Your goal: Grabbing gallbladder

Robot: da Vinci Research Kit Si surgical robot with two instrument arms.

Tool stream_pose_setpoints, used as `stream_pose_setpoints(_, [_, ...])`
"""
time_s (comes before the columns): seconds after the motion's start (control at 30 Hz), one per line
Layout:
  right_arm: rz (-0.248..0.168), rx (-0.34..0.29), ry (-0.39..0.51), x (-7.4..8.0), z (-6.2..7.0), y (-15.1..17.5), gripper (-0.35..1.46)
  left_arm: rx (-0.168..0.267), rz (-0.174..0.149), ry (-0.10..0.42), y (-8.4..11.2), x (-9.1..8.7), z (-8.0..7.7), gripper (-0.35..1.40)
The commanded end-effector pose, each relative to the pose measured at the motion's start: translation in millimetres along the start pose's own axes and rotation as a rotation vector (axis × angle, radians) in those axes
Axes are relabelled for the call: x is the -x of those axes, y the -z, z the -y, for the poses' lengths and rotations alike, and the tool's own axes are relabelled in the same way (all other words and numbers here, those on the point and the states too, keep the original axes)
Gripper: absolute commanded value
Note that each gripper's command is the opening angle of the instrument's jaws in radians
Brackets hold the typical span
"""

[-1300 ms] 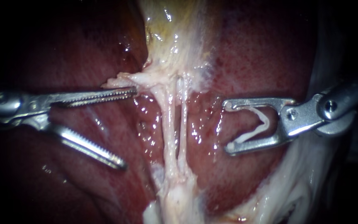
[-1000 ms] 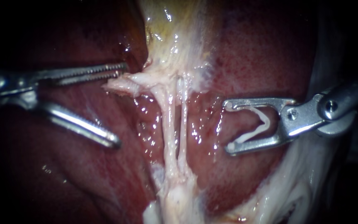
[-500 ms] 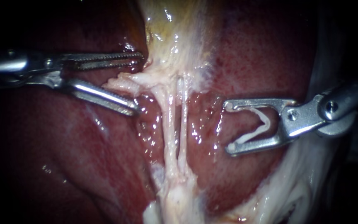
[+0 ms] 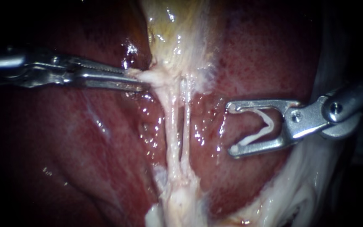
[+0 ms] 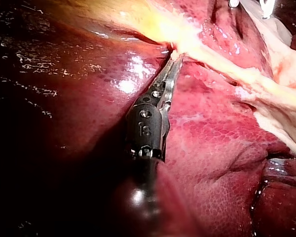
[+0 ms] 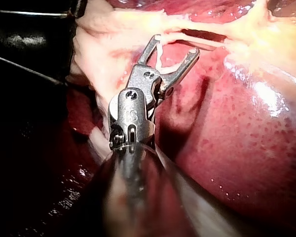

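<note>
Currently: left instrument [image 4: 141,82], jaws clamped on the pale fringe at the gallbladder [image 4: 177,33] base; its long axis runs upward, crosswise to the shaft. Right instrument [image 4: 232,128], jaws spread around a clip [image 4: 269,122], stands farther off beyond 2 tubes [image 4: 171,122].

**A bench for surgical work on organ tissue**

I am looking at a place made for surgery practice, and the pictures show it clearly. Wet organ tissue fills every view: the dark red liver [image 4: 85,159], the yellowish gallbladder [image 4: 177,33], and two pale tubes [image 4: 171,126] running down from it. My left instrument [image 4: 139,80] is a thin metal shaft whose toothed jaws are closed on the pale gallbladder edge. My right instrument [image 4: 232,127] carries a white clip [image 4: 269,123] between its spread jaws. In the right wrist view the tissue ends against a dark background [image 6: 29,108].
</note>
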Motion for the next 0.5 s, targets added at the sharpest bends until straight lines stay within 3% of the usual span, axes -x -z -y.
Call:
stream_pose_setpoints(0.03, [0.0, 0.0, 0.0, 0.0, 0.0, 0.0, 0.5, -0.001, -0.001, 0.013, 0.2, -0.2, -0.1, -0.35])
stream_pose_setpoints(0.23, [0.0, 0.0, 0.0, 0.0, 0.0, 0.0, 0.5, -0.016, 0.002, 0.097, 2.5, -1.8, -1.1, -0.35])
stream_pose_setpoints(0.33, [0.0, 0.0, 0.0, 0.0, 0.1, 0.0, 0.5, -0.027, 0.001, 0.115, 4.7, -4.2, -1.1, -0.35])
stream_pose_setpoints(0.5, [0.0, 0.0, 0.0, 0.0, 0.1, 0.1, 0.5, -0.04, -0.038, 0.148, 8.0, -7.6, -0.9, -0.35])
